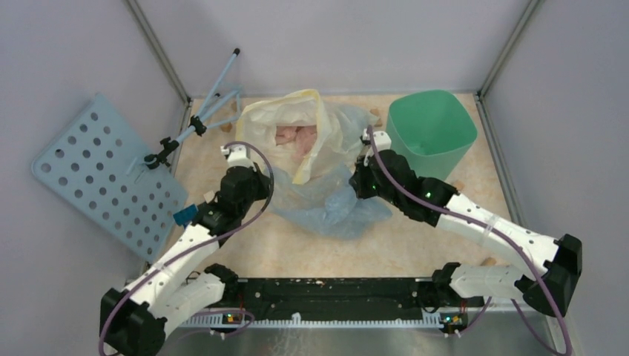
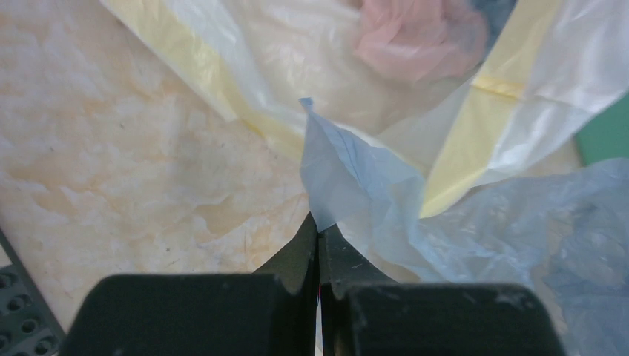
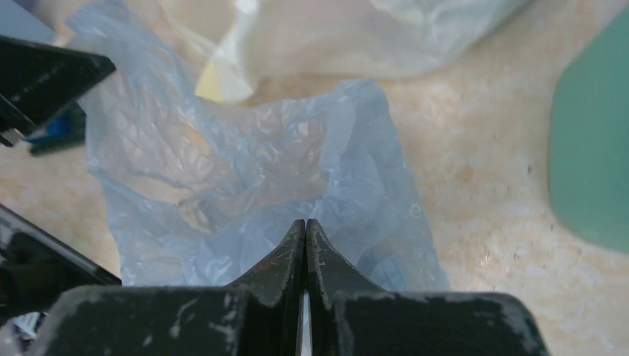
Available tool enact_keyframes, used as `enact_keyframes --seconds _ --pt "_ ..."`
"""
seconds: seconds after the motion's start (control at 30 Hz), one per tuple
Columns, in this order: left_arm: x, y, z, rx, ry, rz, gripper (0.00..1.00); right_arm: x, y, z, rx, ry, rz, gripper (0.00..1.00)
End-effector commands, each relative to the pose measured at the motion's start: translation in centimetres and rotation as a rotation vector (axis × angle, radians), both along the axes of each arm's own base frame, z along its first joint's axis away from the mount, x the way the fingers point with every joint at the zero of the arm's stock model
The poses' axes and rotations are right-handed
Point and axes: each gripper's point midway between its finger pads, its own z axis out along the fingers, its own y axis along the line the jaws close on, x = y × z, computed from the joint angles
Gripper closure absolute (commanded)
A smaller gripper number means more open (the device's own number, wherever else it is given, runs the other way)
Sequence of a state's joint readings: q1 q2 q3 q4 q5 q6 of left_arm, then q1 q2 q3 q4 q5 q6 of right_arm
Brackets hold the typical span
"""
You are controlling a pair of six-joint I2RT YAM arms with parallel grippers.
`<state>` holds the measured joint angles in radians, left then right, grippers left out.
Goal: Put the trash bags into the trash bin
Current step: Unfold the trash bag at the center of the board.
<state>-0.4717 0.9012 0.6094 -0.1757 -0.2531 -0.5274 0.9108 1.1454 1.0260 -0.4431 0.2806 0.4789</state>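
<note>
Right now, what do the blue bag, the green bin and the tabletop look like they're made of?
The pale-blue bag: thin plastic film, see-through and crinkled. The green bin: likely moulded plastic, smooth, plain, faintly glossy. The tabletop: beige marble pattern with veining; real stone or printed laminate, I cannot tell.

A beige marbled worktop (image 1: 245, 248) is shown. A crumpled pale-blue bag (image 1: 337, 211) is spread at its centre, overlapped by a whitish yellow-rimmed bag (image 1: 285, 137) behind; a mint-green bin (image 1: 430, 133) is set far right.

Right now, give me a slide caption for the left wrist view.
Left gripper pinched shut on a peak of the pale-blue bag, with the yellow-rimmed whitish bag behind it on the table.
</note>
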Motion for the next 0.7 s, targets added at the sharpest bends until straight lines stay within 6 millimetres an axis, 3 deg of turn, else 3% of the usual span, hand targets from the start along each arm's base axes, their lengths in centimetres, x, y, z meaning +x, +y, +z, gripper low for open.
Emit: enact_keyframes --seconds 0.0,0.13,0.23,0.3,0.37,0.4,0.47,0.6,0.67 --pt "-0.6 0.9 8.8 -0.034 -0.188 -0.002 1.0 0.3 0.7 8.8 0.12 -0.159 0.061 1.0" --pt "-2.1 2.4 18.0 -0.09 -0.406 0.019 1.0 0.1 0.1 16.3 0.204 -0.308 0.082 1.0" --pt "-4.2 4.3 25.8 -0.127 -0.576 0.06 1.0 -1.6 0.1 22.4 0.295 -0.446 0.186 1.0" --pt "-5.8 5.4 29.3 -0.15 -0.66 0.072 1.0 -3.1 -0.2 25.2 0.361 -0.543 0.252 1.0" --pt "-6.9 5.9 30.7 -0.176 -0.718 0.072 1.0 -4.0 -1.0 25.8 0.403 -0.602 0.26 1.0" --pt "-7.0 5.6 30.2 -0.183 -0.721 0.057 1.0 -3.9 -1.4 24.6 0.399 -0.591 0.24 1.0" --pt "-6.6 3.9 27.0 -0.198 -0.664 -0.011 1.0 -2.9 -1.6 19.2 0.318 -0.499 0.188 1.0" --pt "-4.7 0.3 14.5 -0.221 -0.373 -0.109 1.0 -1.1 -5.2 4.0 0.06 -0.205 -0.061 1.0" --pt "-4.7 -0.7 10.4 -0.24 -0.287 -0.134 1.0 -1.2 -7.1 -0.9 -0.023 -0.122 -0.153 1.0"
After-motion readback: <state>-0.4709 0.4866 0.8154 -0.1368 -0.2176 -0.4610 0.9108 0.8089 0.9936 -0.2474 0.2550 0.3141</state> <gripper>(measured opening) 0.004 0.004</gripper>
